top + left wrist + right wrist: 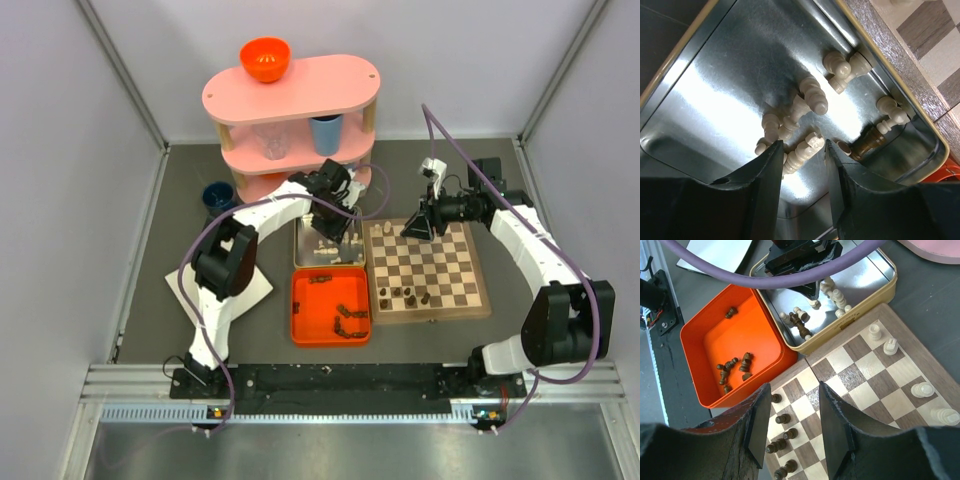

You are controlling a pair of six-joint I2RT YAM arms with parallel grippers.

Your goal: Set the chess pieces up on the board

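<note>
My left gripper [803, 145] is open down inside the silver tin [730, 75]. A cream rook [810, 149] lies on the tin floor between its fingers, with a gap on the right side. Several more cream chess pieces [812, 95] and one dark brown piece [867, 142] lie around it. My right gripper [794, 387] hangs open above the board [865, 375] with nothing between its fingers. Several dark pieces [782, 418] stand along the board's near row. Several cream pieces [890, 346] stand along the far row. In the top view the left gripper [330, 228] is over the tin [303, 255] and the right gripper [415, 228] over the board [440, 262].
An orange tray [310, 300] with several loose dark pieces [732, 365] sits left of the board, in front of the tin. A pink three-tier shelf [300, 95] with an orange bowl [265, 58] and a blue cup [325, 133] stands behind. A white sheet [250, 285] lies at left.
</note>
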